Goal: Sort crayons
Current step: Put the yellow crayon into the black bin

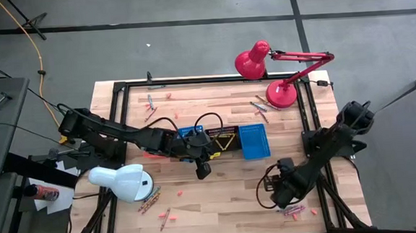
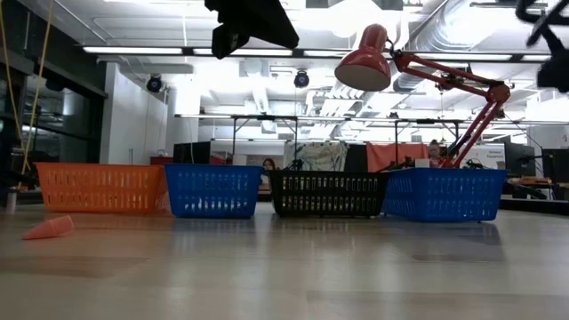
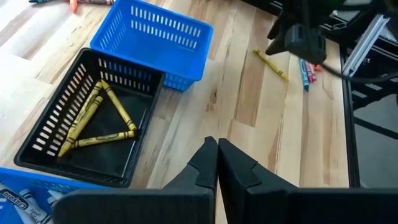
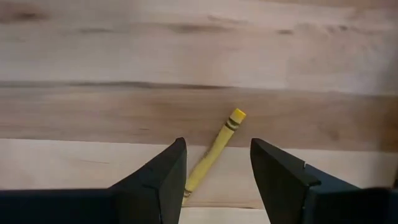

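Observation:
A yellow crayon [image 4: 214, 149] lies flat on the wooden table. My right gripper [image 4: 214, 163] points down over it, open, with one finger on each side of the crayon's lower half and not touching it. The left wrist view shows the same yellow crayon [image 3: 270, 63] beside my right gripper [image 3: 298, 37]. My left gripper [image 3: 216, 163] hangs shut and holds nothing, above the table near the black basket [image 3: 37, 140]. Four yellow crayons [image 3: 93, 124] lie in that basket. Pink crayons [image 1: 295, 211] lie close to my right gripper [image 1: 280, 196].
Four baskets stand in a row: orange [image 2: 100, 187], blue [image 2: 213, 190], black [image 2: 327, 194], blue [image 2: 444, 194]. A red desk lamp [image 1: 262, 59] stands at the far right and a white lamp [image 1: 121, 181] at the near left. Loose crayons lie scattered [image 1: 149, 105], [image 1: 259, 106], [image 1: 149, 201].

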You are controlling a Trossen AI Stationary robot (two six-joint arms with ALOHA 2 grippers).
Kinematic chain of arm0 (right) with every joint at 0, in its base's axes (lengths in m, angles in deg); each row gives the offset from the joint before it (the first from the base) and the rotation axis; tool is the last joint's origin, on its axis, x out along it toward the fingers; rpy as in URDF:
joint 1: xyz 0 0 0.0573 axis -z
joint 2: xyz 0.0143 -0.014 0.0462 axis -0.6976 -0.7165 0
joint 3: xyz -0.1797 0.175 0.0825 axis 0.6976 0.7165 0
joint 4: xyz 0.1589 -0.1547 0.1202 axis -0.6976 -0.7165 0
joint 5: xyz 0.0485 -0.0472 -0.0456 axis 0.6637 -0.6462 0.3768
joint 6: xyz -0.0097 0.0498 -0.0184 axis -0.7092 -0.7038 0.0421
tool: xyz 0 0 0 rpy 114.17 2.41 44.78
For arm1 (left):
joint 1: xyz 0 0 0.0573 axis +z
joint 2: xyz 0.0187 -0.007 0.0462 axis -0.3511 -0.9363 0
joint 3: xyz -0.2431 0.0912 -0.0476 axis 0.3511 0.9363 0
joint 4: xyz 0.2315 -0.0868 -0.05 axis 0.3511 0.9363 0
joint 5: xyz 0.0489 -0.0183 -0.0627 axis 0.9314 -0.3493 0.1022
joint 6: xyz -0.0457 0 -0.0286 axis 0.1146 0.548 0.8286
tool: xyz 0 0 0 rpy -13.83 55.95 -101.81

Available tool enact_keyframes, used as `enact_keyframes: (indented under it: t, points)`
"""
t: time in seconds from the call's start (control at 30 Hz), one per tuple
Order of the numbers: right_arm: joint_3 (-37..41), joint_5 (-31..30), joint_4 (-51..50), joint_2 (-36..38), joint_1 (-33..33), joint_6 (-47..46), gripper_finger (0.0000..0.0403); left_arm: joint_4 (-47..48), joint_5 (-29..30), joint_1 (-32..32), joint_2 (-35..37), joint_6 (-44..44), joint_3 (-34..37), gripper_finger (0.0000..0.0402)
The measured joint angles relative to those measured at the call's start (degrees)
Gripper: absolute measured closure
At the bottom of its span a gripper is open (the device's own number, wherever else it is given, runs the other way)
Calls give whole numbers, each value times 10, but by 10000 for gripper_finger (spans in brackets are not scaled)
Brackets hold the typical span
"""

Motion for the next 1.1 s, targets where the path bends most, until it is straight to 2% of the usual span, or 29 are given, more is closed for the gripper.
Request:
enact_keyframes:
  t: [0.33, 0.5, 0.7, 0.83, 1.03, 1.1]
  points:
    - [13, 102, 35, -54, -37, -32, 233, -1, 0, 0, 0, 2, 0, 401]
    - [80, 116, 134, -46, -47, -60, 234, -1, -1, 0, 0, -3, 0, 401]
    - [98, 113, 140, -23, -29, -29, 239, -3, -14, 1, 0, -2, 0, 401]
    - [110, 108, 152, -11, -14, 2, 278, -4, -16, 1, 0, 7, 0, 401]
    - [138, 106, 199, -3, -13, 21, 383, -3, -16, 1, 0, 7, 0, 401]
    - [135, 103, 185, -2, -13, 47, 390, -4, -16, 1, 0, 11, 0, 401]
